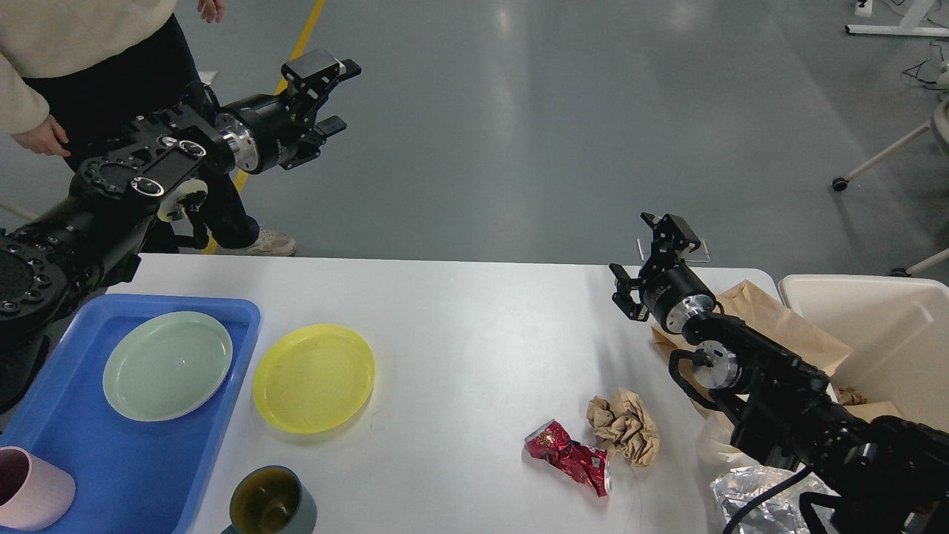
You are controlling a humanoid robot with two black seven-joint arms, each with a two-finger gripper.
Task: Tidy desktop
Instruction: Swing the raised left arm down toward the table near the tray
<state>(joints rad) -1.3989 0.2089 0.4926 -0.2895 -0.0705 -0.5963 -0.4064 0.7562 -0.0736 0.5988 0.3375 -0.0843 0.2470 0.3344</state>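
Desktop fills the middle. Crushed red can and paper ball at 5 o'clock, well in from the table's visible edges. Right gripper at 3 o'clock and left gripper at 11 o'clock: open, empty.

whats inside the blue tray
In the blue tray sit a pale green plate and a pink cup, partly cut off by the frame edge; the tray's near-left corner is out of view.
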